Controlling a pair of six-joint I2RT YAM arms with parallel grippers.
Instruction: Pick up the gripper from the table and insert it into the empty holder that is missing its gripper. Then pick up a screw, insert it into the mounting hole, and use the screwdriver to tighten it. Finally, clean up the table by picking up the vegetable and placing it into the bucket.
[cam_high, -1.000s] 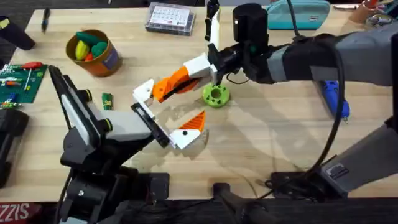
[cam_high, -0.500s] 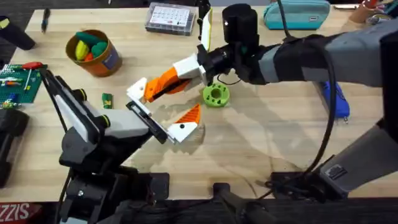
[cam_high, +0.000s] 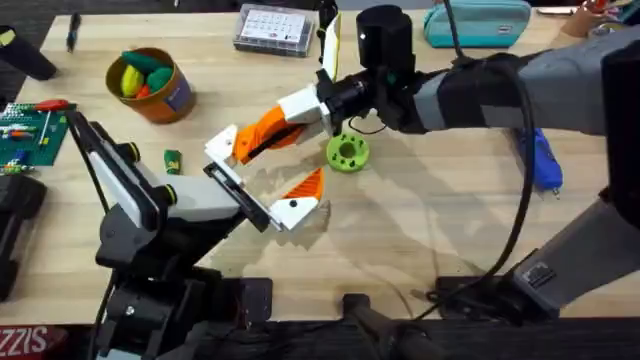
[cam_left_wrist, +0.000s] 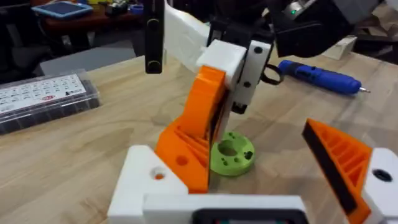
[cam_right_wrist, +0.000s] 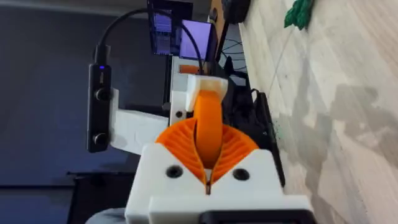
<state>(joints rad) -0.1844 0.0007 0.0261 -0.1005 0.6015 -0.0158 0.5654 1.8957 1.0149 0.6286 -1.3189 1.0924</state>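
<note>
The right gripper (cam_high: 318, 103), clenched on the orange gripper (cam_high: 262, 134), has carried it leftward onto the holder (cam_high: 238, 194); seating looks close

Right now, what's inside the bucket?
The bucket holds toy pieces: a yellow one, a green one and a bit of orange-red showing above the rim. Anything beneath them is covered. The vegetable lies outside, on the table.

Looked like a robotics lab or workshop: light wooden table (cam_high: 440, 220) held a green circuit board (cam_high: 28, 135), a clear parts organizer box (cam_high: 272, 28), a blue electric screwdriver (cam_high: 538, 160), cables; monitor (cam_right_wrist: 180, 36) glowed behind.
</note>
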